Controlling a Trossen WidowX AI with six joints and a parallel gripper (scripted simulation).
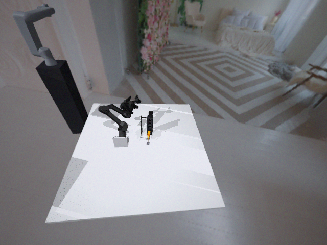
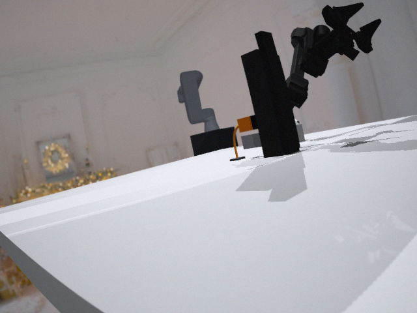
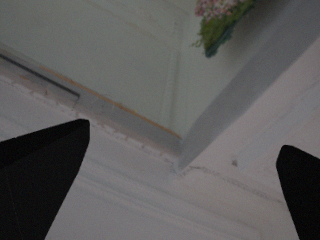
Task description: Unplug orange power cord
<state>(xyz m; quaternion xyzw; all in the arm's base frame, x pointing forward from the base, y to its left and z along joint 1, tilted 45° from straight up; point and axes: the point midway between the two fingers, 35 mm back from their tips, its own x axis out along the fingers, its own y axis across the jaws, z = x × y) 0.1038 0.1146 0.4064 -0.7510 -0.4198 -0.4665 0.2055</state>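
Jaws stood wide apart, gripping nothing | gripper point(image 2: 353, 21) was raised and tipped upward, well above the table point(image 2: 202, 235) | black power strip point(image 2: 271, 97) stood upright nearby | orange plug point(image 2: 246, 123) sat in the strip's low socket | orange power cord point(image 2: 234, 141) drooped to the tabletop.

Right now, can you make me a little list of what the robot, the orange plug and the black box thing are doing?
gripper: open wide, holding nothing, raised in the air and pointing up and away
orange plug: pushed into the power strip, low on its side
orange cord: bends down from the plug to the table
power strip: black, standing upright on the table
table: white, with the robot's base on it
job: not started; the gripper is away from plug, cord and strip
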